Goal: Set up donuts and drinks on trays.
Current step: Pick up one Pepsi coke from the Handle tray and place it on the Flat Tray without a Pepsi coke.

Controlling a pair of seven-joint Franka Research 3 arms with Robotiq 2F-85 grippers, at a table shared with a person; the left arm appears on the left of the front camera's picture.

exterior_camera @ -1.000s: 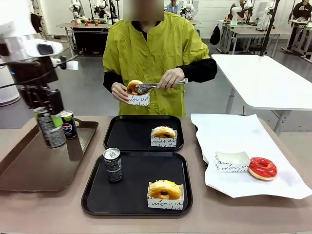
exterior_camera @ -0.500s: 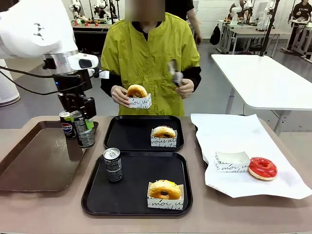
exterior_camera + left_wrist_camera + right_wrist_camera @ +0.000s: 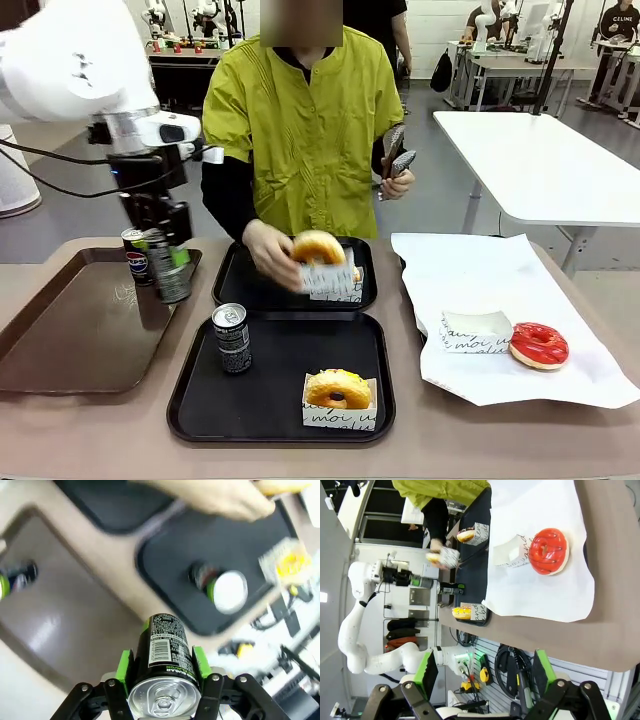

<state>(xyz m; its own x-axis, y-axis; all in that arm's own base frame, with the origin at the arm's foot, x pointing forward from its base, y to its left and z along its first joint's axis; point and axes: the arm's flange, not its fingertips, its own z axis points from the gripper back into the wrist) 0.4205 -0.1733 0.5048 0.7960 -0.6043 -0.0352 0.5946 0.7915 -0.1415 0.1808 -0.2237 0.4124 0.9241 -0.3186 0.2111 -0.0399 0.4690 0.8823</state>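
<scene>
Tabletop's left side first: finds the left gripper [image 3: 161,666] clamped round a dark can [image 3: 172,272] above the right rim of the brown tray [image 3: 70,330], just beside the Pepsi can [image 3: 133,260]; shifted right from a second ago, hardly at all since. Also shows the person's hand [image 3: 268,250] now lowering a boxed donut [image 3: 320,262] over the far black tray [image 3: 228,280], tongs [image 3: 395,150] lifted away. Leaves that tray without a drink, so probably heads there next. Has the right gripper [image 3: 485,672] spread wide, empty.
</scene>
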